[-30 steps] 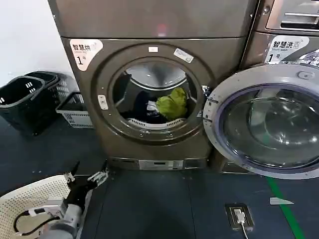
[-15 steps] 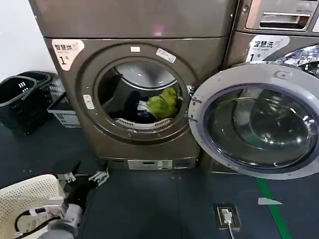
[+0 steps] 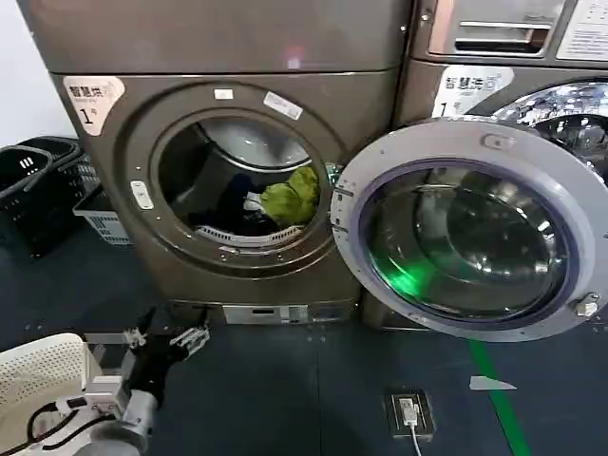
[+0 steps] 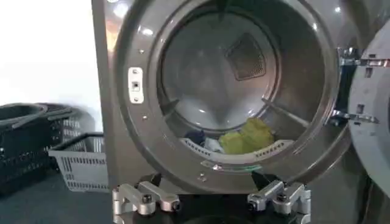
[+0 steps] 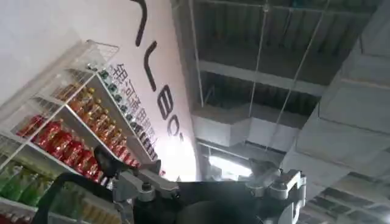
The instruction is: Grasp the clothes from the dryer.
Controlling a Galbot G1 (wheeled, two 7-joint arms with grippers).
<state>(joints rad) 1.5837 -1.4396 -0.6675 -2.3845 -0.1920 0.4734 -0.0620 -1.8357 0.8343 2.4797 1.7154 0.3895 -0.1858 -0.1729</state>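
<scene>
The left gripper (image 3: 169, 339) hangs low over the dark floor (image 3: 304, 399) in front of the dryer (image 3: 228, 180), its two metal fingers spread apart with nothing between them. In the left wrist view the same gripper (image 4: 210, 201) points straight at the round drum opening, its fingertips (image 4: 143, 199) slim, pointed and black. Just beside the arm, at the floor's near left corner, lies one white perforated plastic basket (image 3: 38, 375).

The clothes (image 3: 290, 195) sit inside the drum, towards its lower right: one crumpled yellow-green piece, a small white piece touching it and a dark piece further left. They rest behind the ribbed grey lip of the opening. From the wrist they show as a soft heap (image 4: 244, 139) at the drum bottom.

The dryer's front is brushed brown-grey metal with a wide circular rim. Its round door (image 3: 465, 233), glass in a pale ring, stands swung open to the right. Against the left wall stand dark plastic baskets (image 3: 38, 190) and one grey latticed crate (image 3: 100, 218).

The right gripper (image 5: 207, 189) points up at a ceiling, fingers apart, empty.
</scene>
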